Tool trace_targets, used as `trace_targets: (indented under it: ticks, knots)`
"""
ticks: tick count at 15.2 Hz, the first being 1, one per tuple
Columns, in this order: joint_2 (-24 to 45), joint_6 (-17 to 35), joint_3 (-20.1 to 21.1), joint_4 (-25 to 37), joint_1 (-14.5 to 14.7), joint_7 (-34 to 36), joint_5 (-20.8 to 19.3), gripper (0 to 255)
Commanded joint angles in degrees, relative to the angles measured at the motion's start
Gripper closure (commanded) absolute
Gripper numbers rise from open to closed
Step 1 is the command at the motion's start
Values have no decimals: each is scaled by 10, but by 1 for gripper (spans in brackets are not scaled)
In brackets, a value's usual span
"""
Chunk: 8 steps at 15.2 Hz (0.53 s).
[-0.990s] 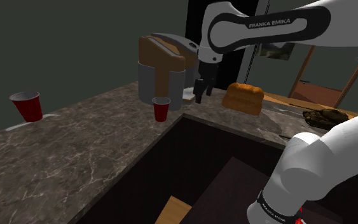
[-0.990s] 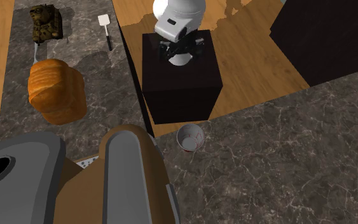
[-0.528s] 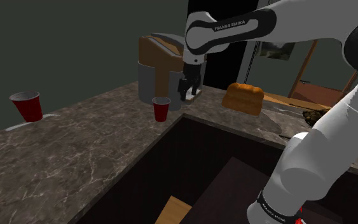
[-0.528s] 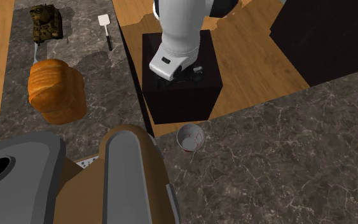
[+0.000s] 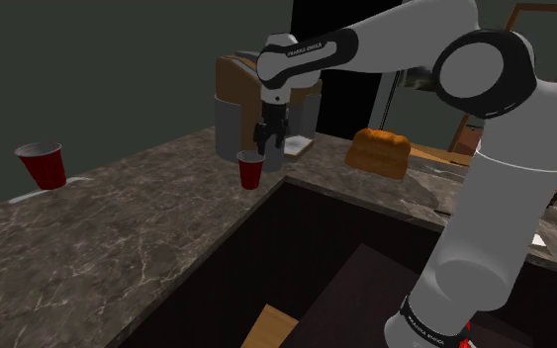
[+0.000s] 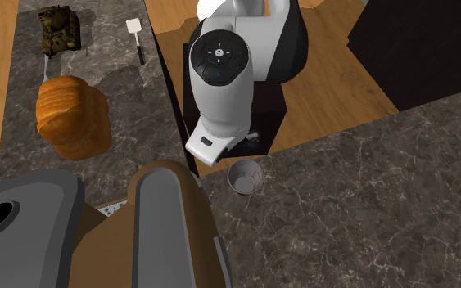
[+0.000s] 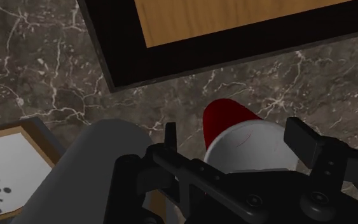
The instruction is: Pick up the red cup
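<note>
Two red cups stand on the dark stone table (image 5: 118, 227). In the shoulder view, the far red cup (image 5: 41, 164) is at the left, close to the wall, with its mouth up. The near red cup (image 5: 251, 170) stands more to the middle, by the table's edge, upright too and well apart from the first one. Both cups are where they were a second ago.

The end effector has moved. A second ago it hung to the right of the near red cup, in front of the brown and grey machine (image 5: 234, 114). Now the end effector (image 5: 268, 146) has swung left and hangs just over this cup's rim, a little to its right. Its black fingers (image 7: 301, 137) are spread apart and pinch nothing. In the wrist view the cup's round mouth lies between them, white inside, with its red side showing past the rim. I cannot tell if they touch it.

To the right of the machine lies a brown loaf of bread (image 5: 378, 151). The white arm (image 5: 504, 148) now stands tall at the right and bends over to the cup.

In the second exterior view the near red cup (image 6: 245, 175) shows its white inside from above, just past the arm's end.
</note>
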Motion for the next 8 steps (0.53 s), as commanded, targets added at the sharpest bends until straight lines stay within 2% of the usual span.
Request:
trace_targets:
  ticks: [1, 3, 8]
  knots:
    - [49, -5, -1, 50, -3, -7, 14, 0]
    - [93, -14, -1, 100, -8, -13, 26, 0]
    - [100, 22, 2, 71, -10, -16, 27, 0]
